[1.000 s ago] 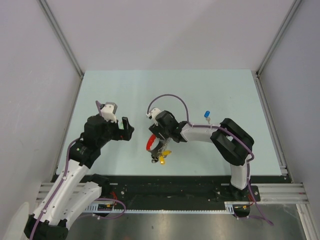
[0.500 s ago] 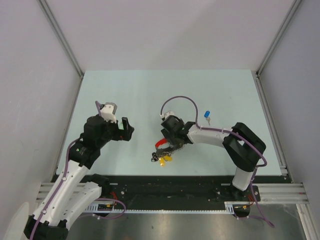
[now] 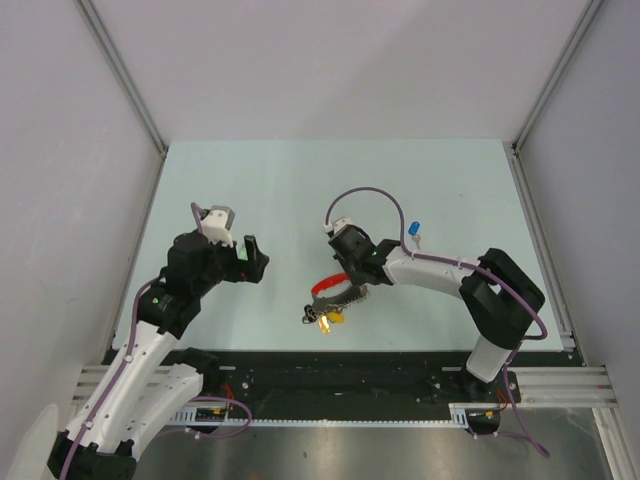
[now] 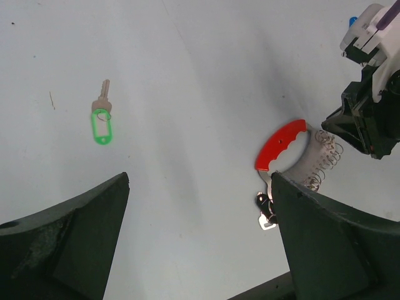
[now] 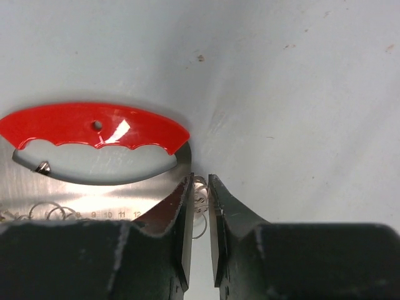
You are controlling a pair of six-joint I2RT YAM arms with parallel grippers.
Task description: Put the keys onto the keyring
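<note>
My right gripper [image 5: 200,206] pinches keyring [image 5: 100,170] wire loop | my left gripper [image 4: 200,187] spread, left of keyring | green key [image 4: 101,120] well apart from keyring

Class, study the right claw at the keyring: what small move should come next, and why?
Probably a slight lift of the keyring off the table: the right claw pinches its wire loop beside the red piece, and the bunch lies flat, hard to thread the green key onto.

Red-grey keyring [image 4: 282,142], green-tagged key [image 4: 100,122], blue-capped key [image 3: 414,229]
</note>
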